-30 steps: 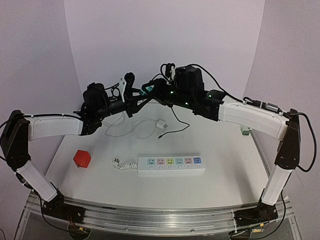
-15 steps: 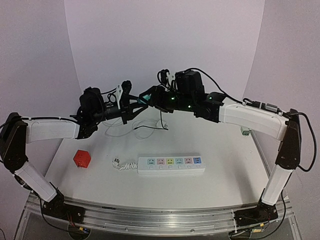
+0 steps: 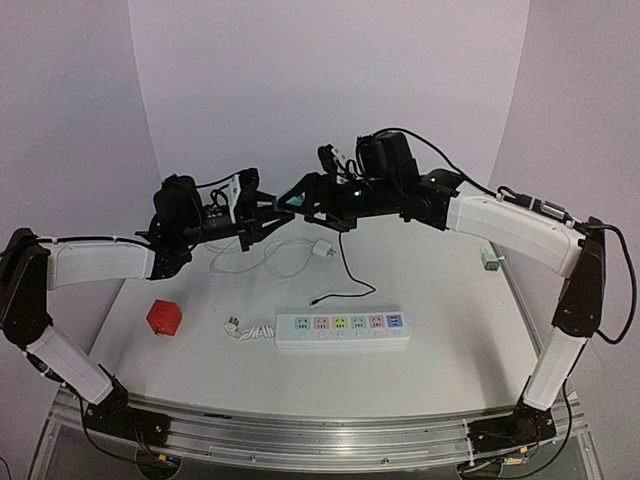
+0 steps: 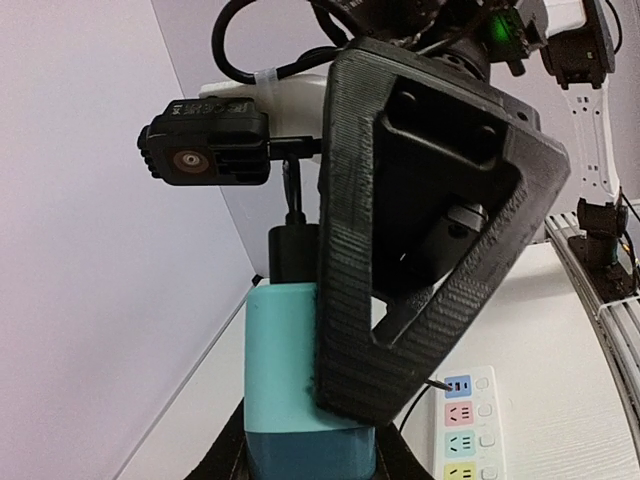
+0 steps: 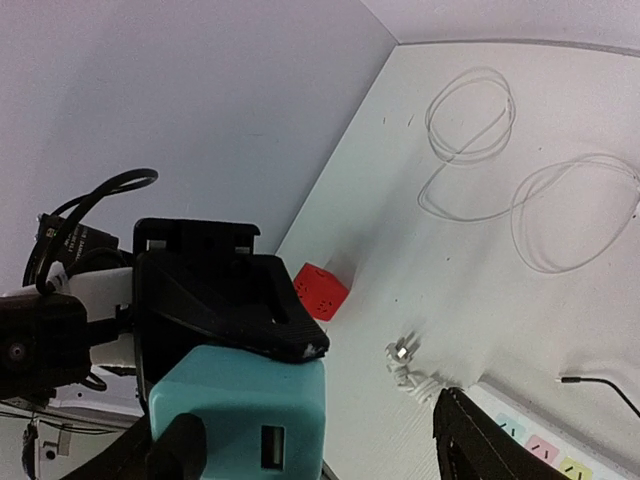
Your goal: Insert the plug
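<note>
A teal charger block (image 3: 293,197) is held in the air at the back, and my left gripper (image 3: 283,205) is shut on it. In the left wrist view my black finger (image 4: 420,250) presses the teal block (image 4: 285,370), and a black plug (image 4: 295,240) stands against its far end. In the right wrist view that plug (image 5: 186,447) sits beside an empty USB slot (image 5: 270,449) in the block (image 5: 240,400). My right gripper (image 5: 300,450) stands open around the block's end, touching nothing. The black cable (image 3: 349,275) hangs down to the table.
A white power strip (image 3: 342,328) with coloured sockets lies near the front, its white plug (image 3: 233,326) to the left. A red cube (image 3: 164,317) sits at the left. A white charger (image 3: 322,248) and white cable loops (image 3: 268,262) lie at the back.
My right gripper has opened and let go of the black plug. Both grippers sank a little with the block. The black cable's loose end has swung forward towards the power strip.
</note>
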You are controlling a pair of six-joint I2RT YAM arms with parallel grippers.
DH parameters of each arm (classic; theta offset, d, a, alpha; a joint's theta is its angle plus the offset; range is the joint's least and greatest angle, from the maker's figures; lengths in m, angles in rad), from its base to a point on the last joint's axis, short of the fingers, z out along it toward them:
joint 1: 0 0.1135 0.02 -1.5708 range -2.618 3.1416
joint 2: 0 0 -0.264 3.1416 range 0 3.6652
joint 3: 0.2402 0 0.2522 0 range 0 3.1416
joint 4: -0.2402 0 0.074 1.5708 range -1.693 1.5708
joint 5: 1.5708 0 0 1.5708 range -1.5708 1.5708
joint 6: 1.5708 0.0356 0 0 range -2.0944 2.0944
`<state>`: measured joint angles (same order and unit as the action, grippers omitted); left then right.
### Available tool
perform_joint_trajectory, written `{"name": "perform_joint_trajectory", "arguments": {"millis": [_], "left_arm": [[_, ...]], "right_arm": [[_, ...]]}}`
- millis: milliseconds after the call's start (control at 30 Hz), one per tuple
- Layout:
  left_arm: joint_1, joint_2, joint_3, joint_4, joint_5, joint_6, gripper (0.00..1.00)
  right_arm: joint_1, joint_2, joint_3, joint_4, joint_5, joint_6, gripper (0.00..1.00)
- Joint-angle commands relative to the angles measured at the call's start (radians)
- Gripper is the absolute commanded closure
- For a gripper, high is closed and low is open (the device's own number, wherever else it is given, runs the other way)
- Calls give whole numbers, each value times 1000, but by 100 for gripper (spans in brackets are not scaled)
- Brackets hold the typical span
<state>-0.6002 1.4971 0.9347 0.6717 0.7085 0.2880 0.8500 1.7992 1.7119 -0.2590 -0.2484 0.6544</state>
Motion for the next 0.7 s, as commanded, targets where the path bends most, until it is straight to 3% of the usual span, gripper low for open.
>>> {"name": "perform_joint_trajectory", "arguments": {"millis": [0, 233, 567, 667], "left_arm": [[14, -51, 3, 73, 24, 76, 100], [14, -44, 2, 39, 29, 126, 100], [13, -43, 4, -6, 46, 162, 100], [14, -45, 3, -9, 45, 167, 100]], "right_arm": [[-19, 22, 107, -191, -124, -7, 21], [-20, 0, 124, -249, -126, -13, 33], [-19, 63, 263, -267, -171, -16, 11], [-19, 88, 311, -287, -169, -14, 8]]}}
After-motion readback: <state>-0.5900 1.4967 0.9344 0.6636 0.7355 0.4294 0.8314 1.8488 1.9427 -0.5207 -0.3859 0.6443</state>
